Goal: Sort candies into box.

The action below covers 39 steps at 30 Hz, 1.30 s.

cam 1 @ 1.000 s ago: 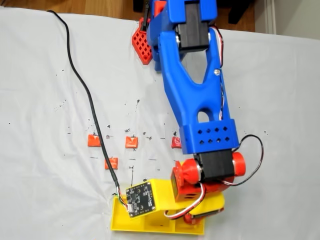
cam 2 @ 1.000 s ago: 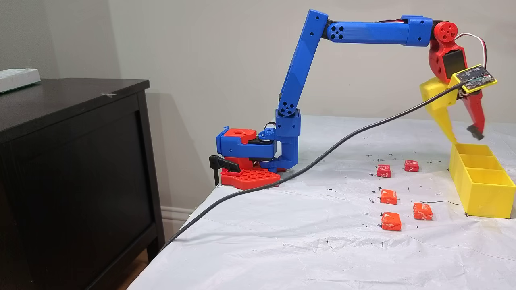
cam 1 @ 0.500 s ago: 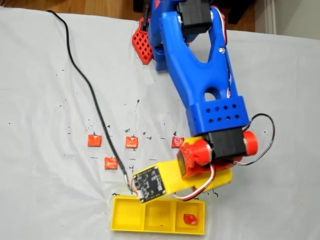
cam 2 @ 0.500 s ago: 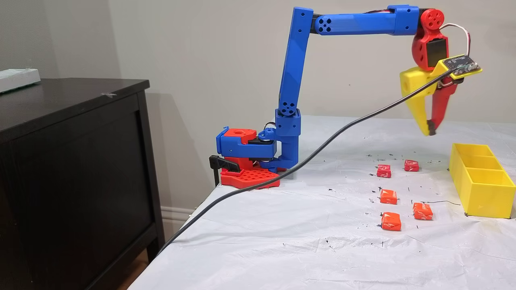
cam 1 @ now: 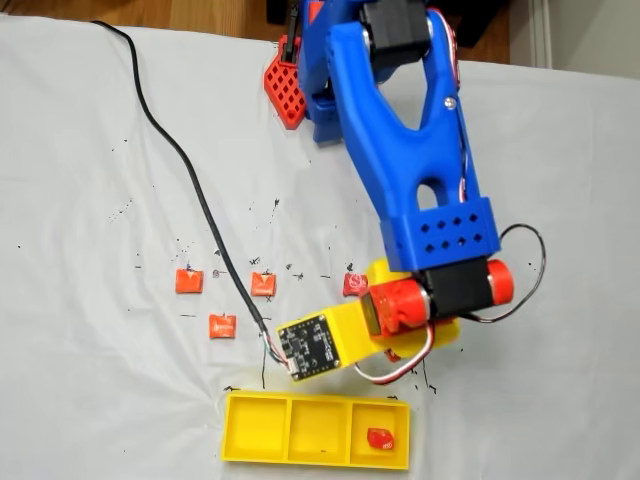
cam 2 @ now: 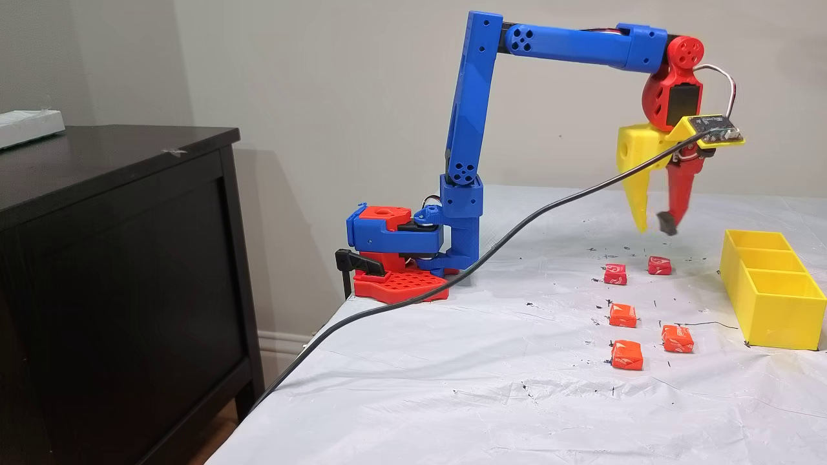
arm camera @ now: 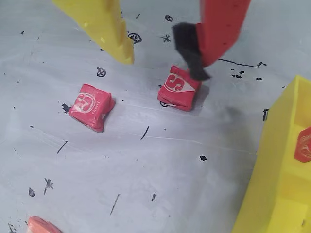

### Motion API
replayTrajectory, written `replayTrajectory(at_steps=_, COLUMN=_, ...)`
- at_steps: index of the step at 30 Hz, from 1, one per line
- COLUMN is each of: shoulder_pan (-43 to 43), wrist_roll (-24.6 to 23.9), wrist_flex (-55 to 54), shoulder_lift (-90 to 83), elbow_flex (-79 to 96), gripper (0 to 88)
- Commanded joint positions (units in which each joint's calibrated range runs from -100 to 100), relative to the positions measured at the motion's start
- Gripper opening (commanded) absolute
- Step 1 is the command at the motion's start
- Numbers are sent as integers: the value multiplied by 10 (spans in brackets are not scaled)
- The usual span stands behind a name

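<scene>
Several small red and orange candies lie on the white sheet; in a fixed view the nearest to my gripper is a red candy, with another red candy beside it. My gripper hangs open and empty just above them. In the wrist view the gripper straddles bare sheet, and its red finger's black pad is over one candy; a second candy lies left. The yellow box holds one candy in its right compartment, also seen in the wrist view as a candy inside the box.
A black cable trails from the wrist across the sheet and off the table edge. The arm's red and blue base is clamped at the table's far edge. A dark cabinet stands left of the table.
The gripper has pulled back from above the box toward the arm's base and come down over the red candies. Its jaws narrowed half a second ago and are spread again.
</scene>
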Motion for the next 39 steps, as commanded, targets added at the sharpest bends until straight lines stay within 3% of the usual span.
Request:
replayTrajectory(at_steps=1, shoulder_pan=-12, wrist_roll=12, wrist_flex=-19, shoulder_lift=-46, elbow_flex=23, gripper=246)
replayTrajectory(at_steps=10, shoulder_pan=-19, wrist_roll=6, wrist_flex=-45, shoulder_lift=1, elbow_flex=5, gripper=324)
replayTrajectory(at_steps=27, shoulder_pan=-9, wrist_roll=-18, wrist_flex=-58, shoulder_lift=62, elbow_flex=-52, gripper=283)
replayTrajectory(at_steps=31, shoulder_pan=-12, wrist_roll=-18, wrist_flex=-60, shoulder_lift=64, elbow_flex=-39, gripper=235)
replayTrajectory(at_steps=39, shoulder_pan=-14, wrist_roll=-25, wrist_flex=-75, shoulder_lift=93, elbow_flex=-42, gripper=259)
